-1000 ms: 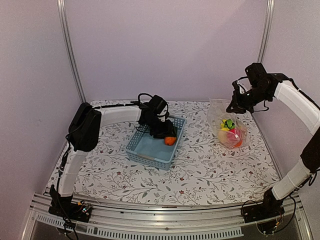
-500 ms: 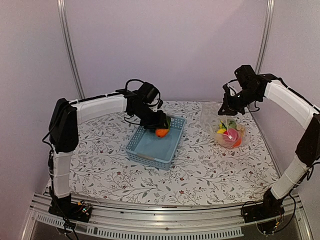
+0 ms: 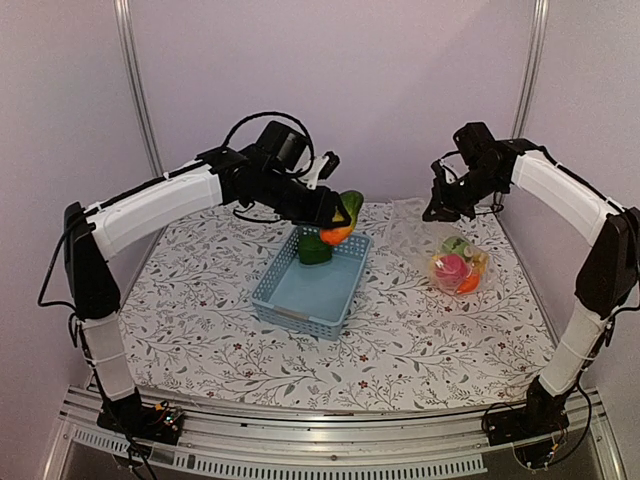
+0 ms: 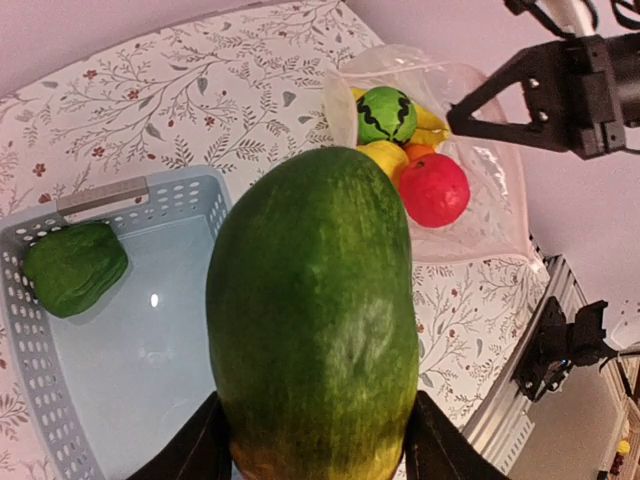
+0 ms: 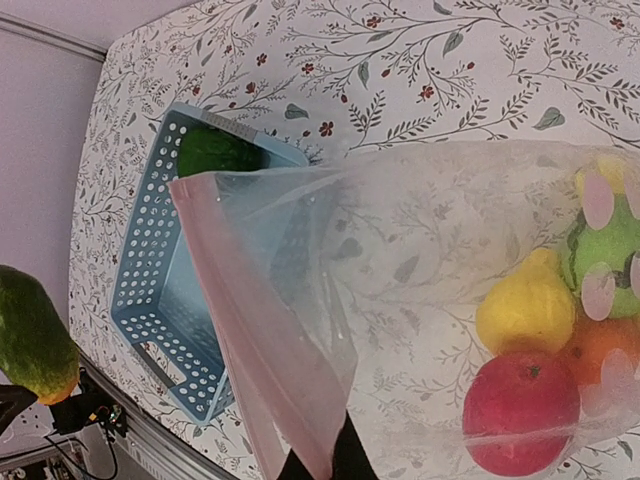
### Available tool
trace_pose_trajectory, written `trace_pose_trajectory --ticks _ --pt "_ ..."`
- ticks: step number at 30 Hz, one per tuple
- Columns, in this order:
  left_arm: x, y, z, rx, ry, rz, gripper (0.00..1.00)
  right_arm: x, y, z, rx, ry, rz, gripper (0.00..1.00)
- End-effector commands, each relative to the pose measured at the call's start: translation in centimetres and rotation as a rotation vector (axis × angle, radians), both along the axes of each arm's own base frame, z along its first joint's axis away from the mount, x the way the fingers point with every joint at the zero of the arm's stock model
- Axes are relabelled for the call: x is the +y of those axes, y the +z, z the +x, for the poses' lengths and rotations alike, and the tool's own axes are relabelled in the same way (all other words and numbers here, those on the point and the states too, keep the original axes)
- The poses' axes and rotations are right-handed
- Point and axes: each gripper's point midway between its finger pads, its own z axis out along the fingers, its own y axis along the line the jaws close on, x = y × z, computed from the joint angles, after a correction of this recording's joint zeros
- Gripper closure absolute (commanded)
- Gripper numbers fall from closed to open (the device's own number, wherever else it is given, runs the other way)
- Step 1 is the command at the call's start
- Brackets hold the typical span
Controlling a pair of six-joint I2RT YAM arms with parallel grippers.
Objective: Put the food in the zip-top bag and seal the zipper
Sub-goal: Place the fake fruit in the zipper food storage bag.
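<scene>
My left gripper (image 4: 315, 458) is shut on the green-orange mango (image 4: 315, 320) and holds it in the air over the basket's far edge (image 3: 340, 222). A green pepper (image 3: 313, 248) lies in the blue-grey basket (image 3: 300, 315). My right gripper (image 5: 325, 465) is shut on the pinkish zipper strip (image 5: 250, 330) and holds the zip-top bag's mouth up (image 3: 440, 205). The clear bag (image 3: 457, 265) sags on the table at the right. Inside it are a red apple (image 5: 520, 400), a yellow fruit (image 5: 525, 308), a striped melon (image 4: 387, 113) and an orange (image 5: 600, 350).
The floral tablecloth (image 3: 420, 340) covers the table. Pale walls and two metal posts (image 3: 140, 100) close in the back and sides. The metal rail (image 3: 330, 440) with both arm bases runs along the near edge.
My left arm has lifted the mango out of the basket. My right gripper has drawn the bag's mouth leftward.
</scene>
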Motion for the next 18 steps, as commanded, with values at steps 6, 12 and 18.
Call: trace_pose_trajectory --ticks 6,12,18 --pt "-4.0 4.9 -4.3 -0.089 -0.209 -0.102 0.71 1.3 0.1 -0.2 0.001 0.039 -0.007 1.0" --pt "-7.0 4.1 -4.4 0.002 -0.252 -0.189 0.71 1.4 0.5 -0.4 0.0 0.051 -0.004 1.0" --pt "-9.2 1.8 -3.8 0.065 -0.274 -0.22 0.71 1.4 0.9 -0.5 -0.006 0.059 -0.005 1.0"
